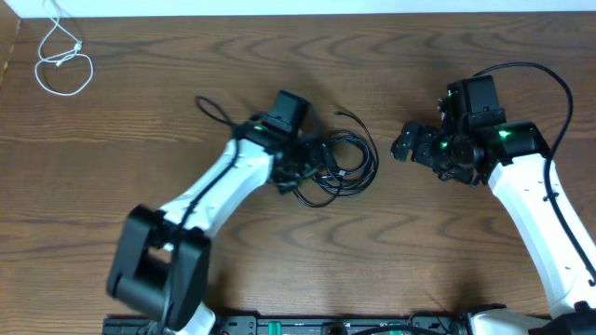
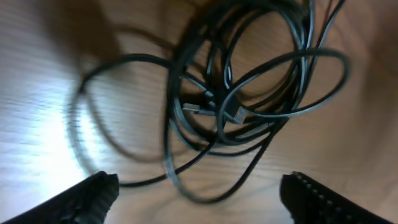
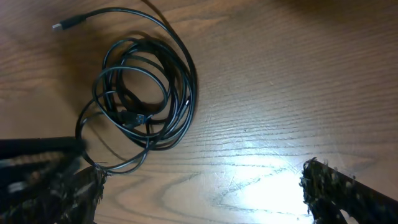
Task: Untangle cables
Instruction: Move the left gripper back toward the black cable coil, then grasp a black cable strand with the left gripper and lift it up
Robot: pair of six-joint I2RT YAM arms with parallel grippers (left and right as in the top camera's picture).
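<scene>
Between the left gripper's (image 2: 199,183) two fingertips the gap stands wide and nothing is clamped. The lowest loop of the black cables (image 3: 189,93) lies on the wood just ahead of that gap, and whether a finger touches a strand cannot be told. In the overhead view this gripper hangs over the left edge of the bundle, pointing down at the table (image 1: 279,56). Its dark wrist block sits just behind. The left arm (image 1: 219,181) runs as a white link diagonally back to a black base joint near the front left edge.

The right gripper (image 3: 202,174) is likewise spread wide and holds nothing, with bare wood below it. It hovers well apart from the bundle on the right side, fingers turned toward the centre. The right arm (image 1: 531,195) bends back to the front right corner.

The black cables form one loose, overlapping coil at table centre. One plug end (image 3: 59,26) trails free from it, and further plugs are buried in the tangle. The white cable (image 1: 65,58) lies alone in the far left corner.
</scene>
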